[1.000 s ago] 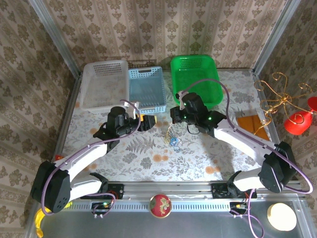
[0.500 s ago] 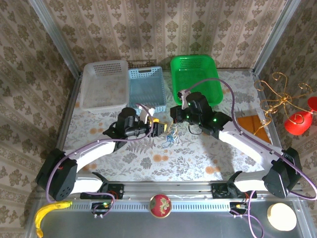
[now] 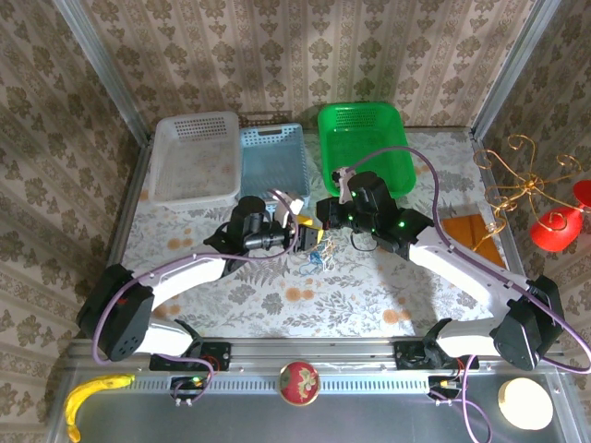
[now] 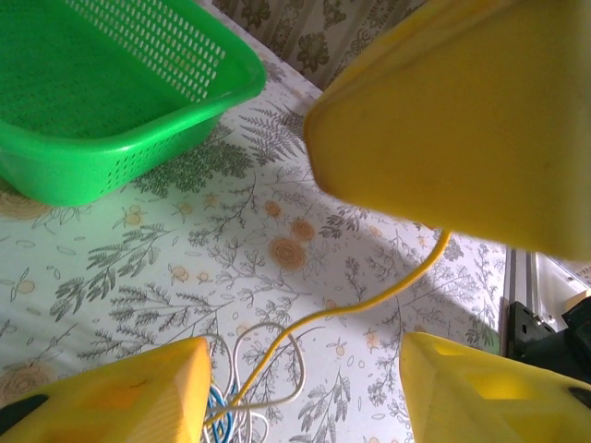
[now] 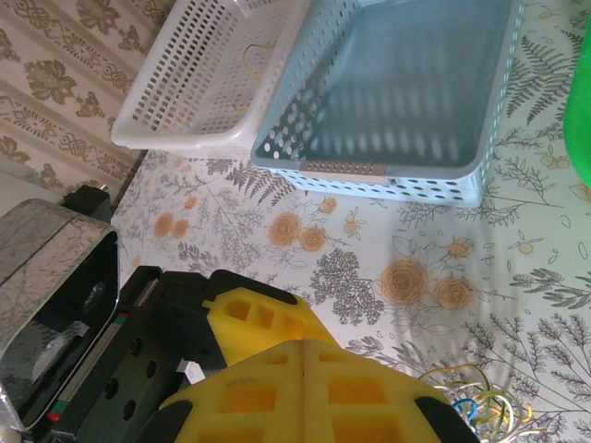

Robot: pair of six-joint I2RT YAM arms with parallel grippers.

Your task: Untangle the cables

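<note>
Left gripper [image 4: 300,369] spread, straddling the cables [image 4: 247,374] on the table [image 3: 388,286]; tangle's lower part is cut off at the view's edge. Right gripper [image 5: 303,369] pressed together. One yellow strand runs up behind its finger, contact hidden.

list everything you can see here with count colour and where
white basket: one, white, far left of table
blue basket: one, pale blue, beside the white one
green basket: one, green, far centre-right
cables: one tangle, yellow, blue, whitish, table centre
wire stand: one, gold with red ornaments, right side
tile: one, orange, right edge
banana: one, yellow, near-left corner
ball: one, red, near centre
disc: one, pale, near-right corner
left gripper: yellow fingers, open over cables
right gripper: yellow fingers, shut on yellow cable
</note>
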